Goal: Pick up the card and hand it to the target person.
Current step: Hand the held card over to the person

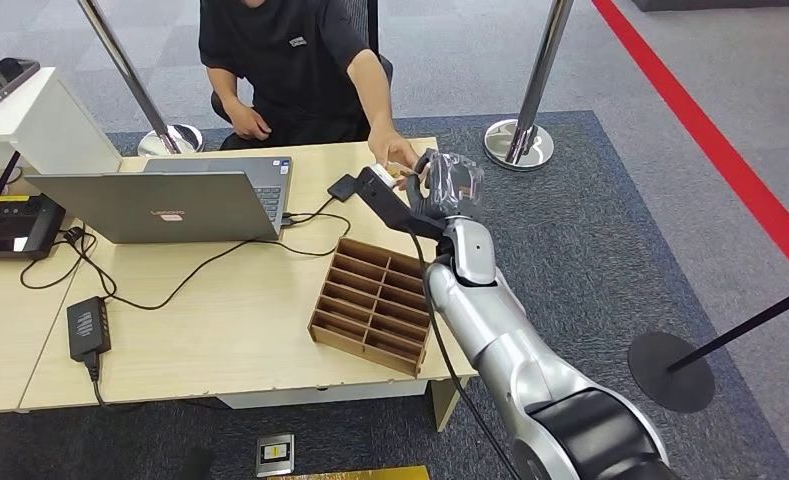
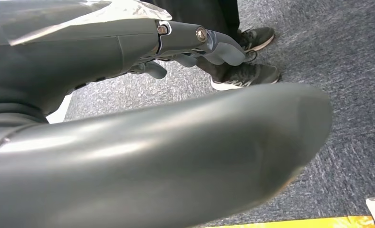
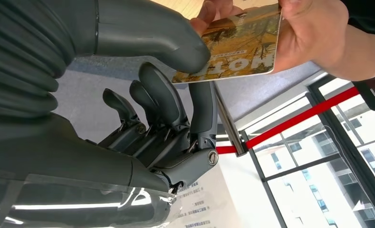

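Now, at hand-over:
Right hand (image 3: pixel 176 118): reached out over the far right corner of the surface (image 1: pixel 220 320); thick grey thumb pressing the card against a dark finger, other fingers curled loosely below it.
Card (image 3: pixel 233 47): flat, stiff, rectangular, glossy printed face in yellow-brown tones with large lettering; held at the far right of the surface, off the wood, between robot and person.
Key relation: card's long axis runs away from the fingers toward the person's hand (image 3: pixel 313 33); robot pinches one short end, person's fingers and thumb grip the opposite end. Both touch it at once.
Judgement: release is the step due; thumb should lift only once the person's grip is firm, or the card may drop.
Left hand (image 2: pixel 190 42): hanging over grey carpet, fingers slightly curled and apart, holding nothing; well away from the card.
Surface: pale wood-grain, smooth.
Other: brown slotted tray (image 1: pixel 372 303) near right; grey laptop (image 1: pixel 170 205) left; matte black cables.
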### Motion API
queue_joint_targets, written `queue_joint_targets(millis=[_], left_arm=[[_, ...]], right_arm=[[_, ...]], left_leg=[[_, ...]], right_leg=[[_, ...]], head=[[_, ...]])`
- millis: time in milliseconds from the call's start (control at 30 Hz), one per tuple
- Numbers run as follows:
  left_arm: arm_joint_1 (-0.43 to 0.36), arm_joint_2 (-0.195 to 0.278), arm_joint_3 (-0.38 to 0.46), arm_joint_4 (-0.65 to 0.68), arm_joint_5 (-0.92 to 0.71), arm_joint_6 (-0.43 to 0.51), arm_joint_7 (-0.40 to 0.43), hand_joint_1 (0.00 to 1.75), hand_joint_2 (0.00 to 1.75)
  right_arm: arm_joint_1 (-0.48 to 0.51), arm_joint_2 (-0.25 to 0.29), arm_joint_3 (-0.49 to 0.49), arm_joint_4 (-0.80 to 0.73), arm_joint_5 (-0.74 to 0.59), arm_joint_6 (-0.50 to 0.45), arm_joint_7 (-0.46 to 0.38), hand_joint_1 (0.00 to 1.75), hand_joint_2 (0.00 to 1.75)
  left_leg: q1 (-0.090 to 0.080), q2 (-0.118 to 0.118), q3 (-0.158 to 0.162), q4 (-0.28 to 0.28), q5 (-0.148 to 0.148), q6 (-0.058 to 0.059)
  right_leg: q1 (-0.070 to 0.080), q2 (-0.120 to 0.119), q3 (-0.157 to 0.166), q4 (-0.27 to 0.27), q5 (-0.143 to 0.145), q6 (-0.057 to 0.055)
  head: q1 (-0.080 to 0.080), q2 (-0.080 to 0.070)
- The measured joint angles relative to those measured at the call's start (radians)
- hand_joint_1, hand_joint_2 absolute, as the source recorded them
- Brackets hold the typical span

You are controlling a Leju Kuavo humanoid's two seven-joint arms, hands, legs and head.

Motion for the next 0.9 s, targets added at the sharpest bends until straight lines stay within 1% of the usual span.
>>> queue_joint_targets(millis=[33,100,167,200,233,300,333,367,433,733,900], left_arm=[[0.0,0.0,0.0,0.0,-0.001,0.0,0.001,0.0,0.0],[-0.001,0.0,-0.001,0.0,-0.004,0.0,0.003,0.0,0.0],[-0.002,0.0,-0.003,0.001,-0.005,0.0,0.004,0.0,0.0],[-0.002,0.0,-0.004,0.001,-0.005,0.0,0.005,0.0,0.0],[-0.002,0.0,-0.004,0.001,-0.005,0.0,0.005,0.0,0.0],[-0.003,0.0,-0.005,0.001,-0.006,0.0,0.006,0.0,0.0],[-0.003,0.0,-0.005,0.001,-0.006,0.0,0.006,0.0,0.0],[-0.003,0.0,-0.005,0.001,-0.005,0.0,0.007,0.0,0.0],[-0.003,-0.001,-0.005,0.001,-0.005,0.0,0.007,0.0,0.0],[-0.003,-0.001,-0.004,0.002,0.001,0.0,0.006,0.0,0.0],[-0.001,0.002,-0.003,0.002,0.02,0.0,-0.003,0.0,0.0]], right_arm=[[0.001,-0.001,-0.001,0.0,0.001,0.0,0.0,1.54,1.75],[0.002,-0.002,-0.003,0.0,0.003,0.0,0.0,1.37,1.75],[0.004,-0.004,-0.005,0.0,0.005,-0.001,0.0,1.29,1.75],[0.005,-0.005,-0.005,0.0,0.006,-0.002,0.0,1.3,1.75],[0.006,-0.006,-0.006,0.0,0.006,-0.002,0.0,1.23,1.75],[0.007,-0.008,-0.006,0.0,0.007,-0.002,-0.001,0.7,1.75],[0.008,-0.009,-0.006,0.0,0.007,-0.002,-0.001,0.38,1.75],[0.009,-0.01,-0.006,0.0,0.008,-0.002,-0.002,0.13,1.75],[0.011,-0.012,-0.006,0.0,0.01,-0.002,-0.002,0.0,1.75],[0.011,-0.012,-0.006,0.0,0.014,-0.001,-0.01,0.0,1.75],[0.01,0.013,-0.006,0.004,0.025,0.006,-0.007,0.0,1.75]], left_leg=[[0.0,0.0,0.0,0.0,0.0,0.0],[0.0,0.0,0.0,0.0,0.0,0.0],[0.0,0.0,0.0,0.0,0.0,0.0],[0.0,0.0,0.0,0.0,0.0,0.0],[0.0,0.0,0.0,0.0,0.0,0.0],[0.0,0.0,0.0,0.0,0.0,0.0],[0.0,0.0,0.0,0.0,0.0,0.0],[0.0,0.0,0.0,0.0,0.0,0.0],[0.0,0.0,0.0,0.0,0.0,0.0],[0.0,0.0,0.0,0.0,0.0,0.0],[0.0,0.0,0.0,0.0,0.0,0.0]], right_leg=[[0.0,0.0,0.0,0.0,0.0,0.0],[0.0,0.0,0.0,0.0,0.0,0.0],[0.0,0.0,0.0,0.0,0.0,0.0],[0.0,0.0,0.0,0.0,0.0,0.0],[0.0,0.0,0.0,0.0,0.0,0.0],[0.0,0.0,0.0,0.0,0.0,0.0],[0.0,0.0,0.0,0.0,0.0,0.0],[0.0,0.0,0.0,0.0,0.0,0.0],[0.0,0.0,0.0,0.0,0.0,0.0],[0.0,0.0,0.0,0.0,0.0,0.0],[0.0,0.0,0.0,0.0,0.0,0.0]], head=[[0.0,0.0],[0.0,0.0],[0.0,0.0],[0.0,0.0],[0.0,0.0],[0.0,0.0],[0.0,0.0],[0.0,0.0],[0.0,0.0],[0.0,0.0],[0.0,0.0]])
